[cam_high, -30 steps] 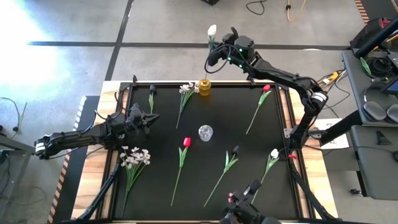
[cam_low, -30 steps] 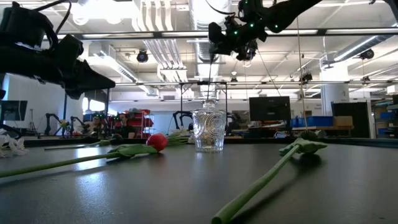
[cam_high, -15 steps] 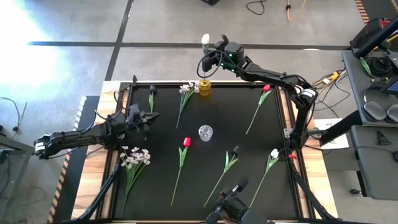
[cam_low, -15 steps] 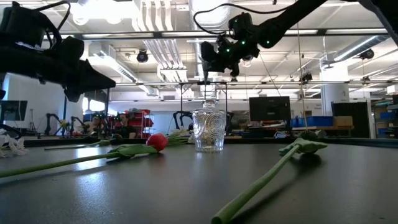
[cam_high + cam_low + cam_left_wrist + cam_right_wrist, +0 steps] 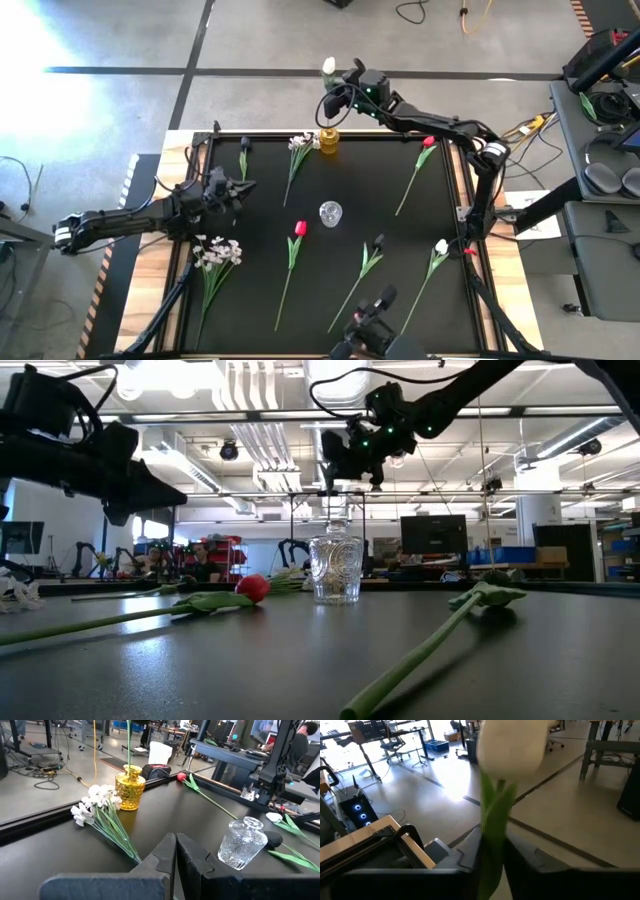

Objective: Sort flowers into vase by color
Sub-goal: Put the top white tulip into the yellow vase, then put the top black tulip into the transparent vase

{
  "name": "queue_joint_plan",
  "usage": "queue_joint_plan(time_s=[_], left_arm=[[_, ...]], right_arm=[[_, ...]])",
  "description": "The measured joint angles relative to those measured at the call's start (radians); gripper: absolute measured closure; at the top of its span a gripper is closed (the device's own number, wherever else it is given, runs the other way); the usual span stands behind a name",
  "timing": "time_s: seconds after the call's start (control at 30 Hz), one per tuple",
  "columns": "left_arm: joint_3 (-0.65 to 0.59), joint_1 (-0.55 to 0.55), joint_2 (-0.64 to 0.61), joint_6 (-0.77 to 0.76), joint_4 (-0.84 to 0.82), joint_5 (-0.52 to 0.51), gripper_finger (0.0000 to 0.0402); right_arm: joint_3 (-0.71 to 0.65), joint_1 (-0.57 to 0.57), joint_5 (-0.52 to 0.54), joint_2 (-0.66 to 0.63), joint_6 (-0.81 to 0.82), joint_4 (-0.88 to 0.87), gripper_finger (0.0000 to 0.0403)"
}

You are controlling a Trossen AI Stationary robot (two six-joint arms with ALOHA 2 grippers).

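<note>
My right gripper (image 5: 338, 92) is opening around a white tulip (image 5: 329, 66) above the yellow vase (image 5: 328, 140) at the table's far edge. In the left wrist view the tulip's stem (image 5: 128, 740) runs down into the yellow vase (image 5: 129, 787). A clear glass vase (image 5: 330, 213) stands mid-table. Red, dark and white tulips and two white blossom sprays lie flat on the black mat. My left gripper (image 5: 243, 187) is shut and hovers on the left side, touching nothing. My right gripper is loosening around the white tulip's stem (image 5: 492, 845) just below the bloom (image 5: 512, 745), between its two fingers. The fingers reach about level from the table's right side, lying across the stem. The tulip stands upright, bloom above the fingers, its lower stem hanging down into the yellow vase's mouth.
On the mat lie a white spray (image 5: 300, 148) and a dark tulip (image 5: 243, 150) near the yellow vase, a red tulip (image 5: 424, 155) far right, a red tulip (image 5: 298, 232) and dark tulip (image 5: 375, 245) near the middle, a white tulip (image 5: 440, 248), and a spray (image 5: 216, 253).
My right gripper has carried the white tulip toward the table's left and slightly down, bringing it over the yellow vase. Most of that shift came in the earlier half second. The flower stays upright between the fingers.
</note>
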Motion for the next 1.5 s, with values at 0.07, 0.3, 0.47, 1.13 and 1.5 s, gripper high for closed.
queue_joint_plan(time_s=[0.07, 0.3, 0.47, 1.13, 1.5], left_arm=[[0.000, 0.000, 0.004, 0.000, 0.001, 0.000, 0.0402], [0.000, 0.000, 0.007, -0.039, 0.034, -0.017, 0.0402], [0.000, 0.000, 0.007, -0.056, 0.046, -0.054, 0.0402], [0.644, 0.303, 0.406, -0.242, -0.771, -0.034, 0.0402], [0.792, 0.620, 0.888, -0.127, -0.893, 0.266, 0.0399]], right_arm=[[0.000, 0.002, -0.001, -0.004, 0.002, -0.010, 0.0301], [0.002, 0.012, -0.004, -0.038, 0.030, -0.118, 0.0226], [0.005, 0.024, -0.004, -0.081, 0.003, -0.185, 0.0204], [0.003, 0.062, 0.027, -0.434, -0.157, -0.582, 0.0388], [-0.013, 0.063, 0.027, -0.486, -0.155, -0.665, 0.0390]])
